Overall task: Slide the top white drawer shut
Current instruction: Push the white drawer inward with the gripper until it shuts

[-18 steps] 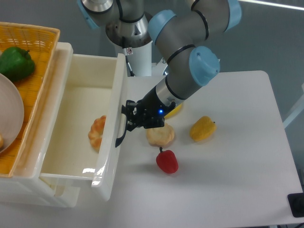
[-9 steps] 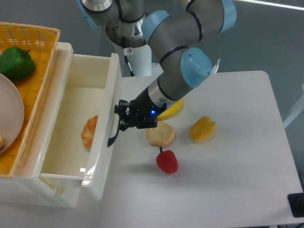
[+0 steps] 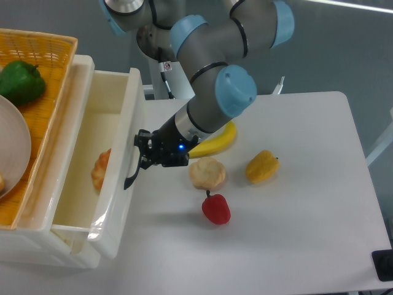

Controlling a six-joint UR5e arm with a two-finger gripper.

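The top white drawer (image 3: 120,184) stands partly pulled out of the white cabinet (image 3: 37,243) at the left, its front panel carrying a black curved handle (image 3: 131,172). An orange pastry (image 3: 101,169) lies inside it. My gripper (image 3: 145,155) sits right against the front panel at the handle, fingers dark and close together around the handle's upper end. Whether they clamp the handle or only press on the panel is too small to make out.
A banana (image 3: 215,140), a round bun (image 3: 207,173), a yellow pepper (image 3: 261,166) and a red pepper (image 3: 216,209) lie on the table right of the drawer. A wicker basket (image 3: 52,74) on the cabinet holds a green pepper (image 3: 21,81) and a white plate (image 3: 13,147).
The drawer front has slid left toward the cabinet, with my gripper following it. The banana, earlier hidden behind the arm, is now uncovered.
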